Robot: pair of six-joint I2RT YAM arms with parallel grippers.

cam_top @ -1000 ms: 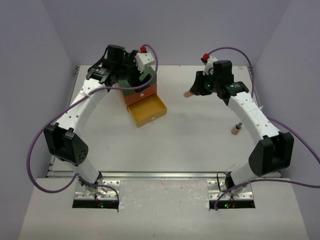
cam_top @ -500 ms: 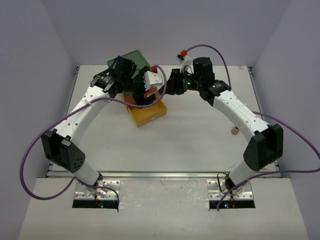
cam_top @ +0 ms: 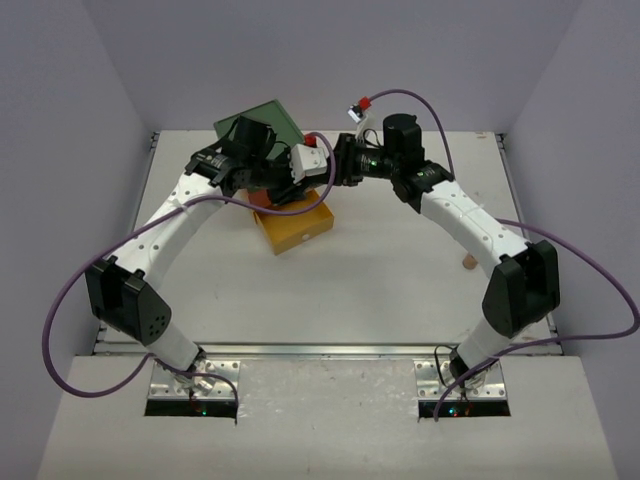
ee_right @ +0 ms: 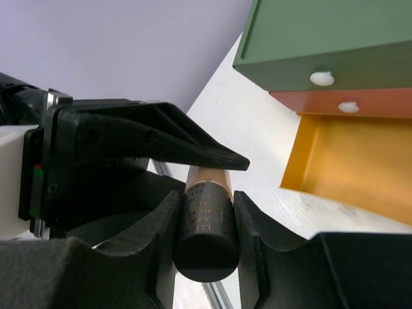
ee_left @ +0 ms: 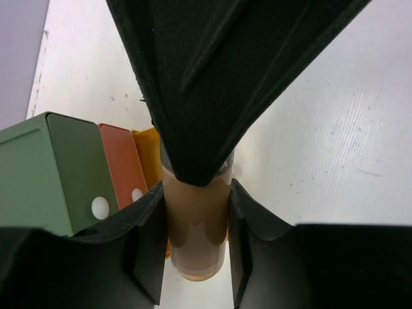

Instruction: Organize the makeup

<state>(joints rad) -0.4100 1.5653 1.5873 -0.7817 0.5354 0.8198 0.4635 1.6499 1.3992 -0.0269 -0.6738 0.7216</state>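
Two robot arms reach toward the far left part of a white table point(cam_top: 400, 290) in the overhead view. The left gripper point(cam_top: 285, 190) and right gripper point(cam_top: 335, 170) meet tip to tip just above an open yellow drawer point(cam_top: 300, 228). What they share is hidden from this angle.

From the left wrist, a tan makeup tube point(ee_left: 196, 248) runs up the middle of the frame. This gripper's two black fingers point(ee_left: 151, 244) are closed tight on its sides. A finger of the right gripper covers its upper end. The green, orange and yellow drawer box point(ee_left: 71, 174) stands near it, to the left.

From the right wrist, the same tube shows its black cap point(ee_right: 206, 248) end-on. It is clamped between the right gripper's own fingers point(ee_right: 257, 251), and the left gripper's finger lies along its top. Both grippers therefore hold one tube, near the drawer.

The tube looks small, light, rigid and smooth. Being round, it could twist or slide in a loose pinch, so the straight middle of the body seems safer to hold than the cap. One gripper should probably let go only while the other holds firm
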